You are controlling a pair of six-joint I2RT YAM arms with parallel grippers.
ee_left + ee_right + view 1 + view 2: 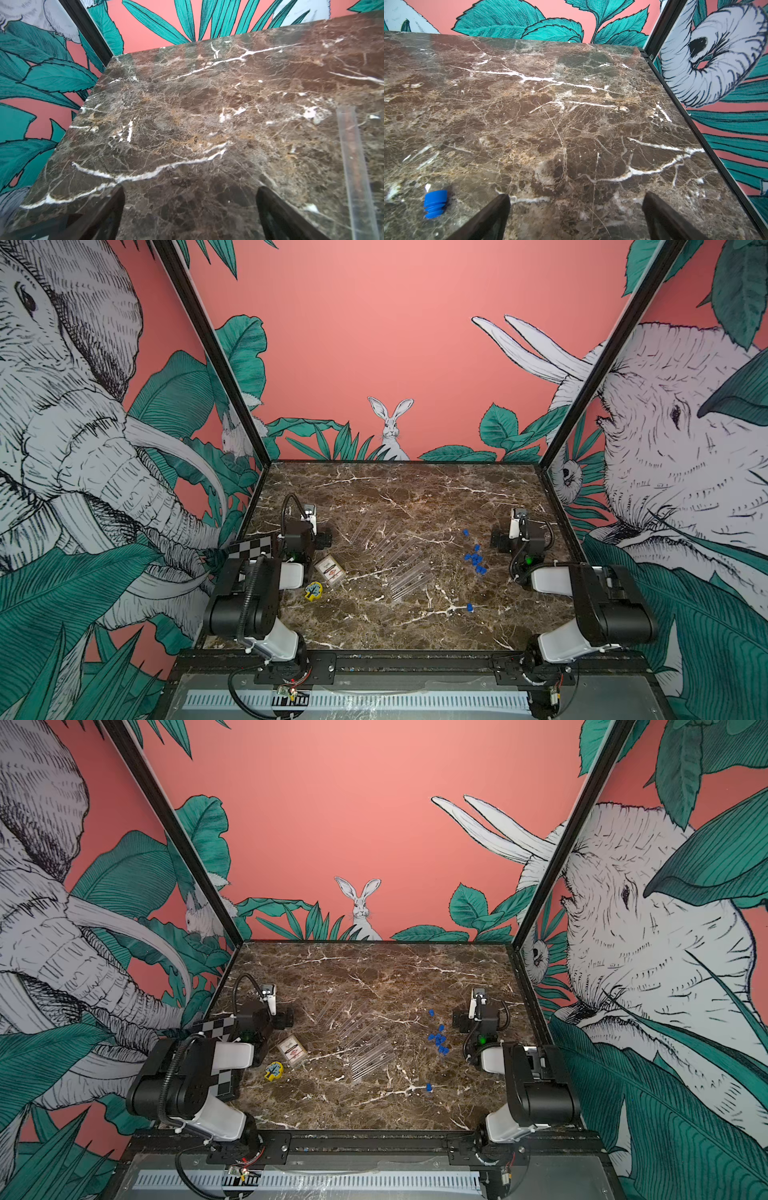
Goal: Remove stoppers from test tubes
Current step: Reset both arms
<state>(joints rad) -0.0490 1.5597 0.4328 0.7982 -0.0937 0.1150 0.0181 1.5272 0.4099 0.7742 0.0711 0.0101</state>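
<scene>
- The stoppers lie loose on the bench. Most are bunched on my right-hand side, with one farther back and one stray nearer the front.
- The test tubes lie flat mid-bench in a loose slanted row, well apart from the blue pile. I can see no blue on any tube mouth, so I judge the pulling done or nearly done (clear tubes on veined marble are hard to read).
- That split makes sense to me: tubes within reach of both arms, plugs dropped on the side of the arm that likely pulls them.
- My right tool hovers low over bare marble, fingers wide apart and empty, with the rearmost stopper just beside it.
- My left tool is likewise spread wide, holding nothing, with one tube off to its side.
- Farther left lie a clear card case and a small yellow piece, neither of which concerns me.
</scene>
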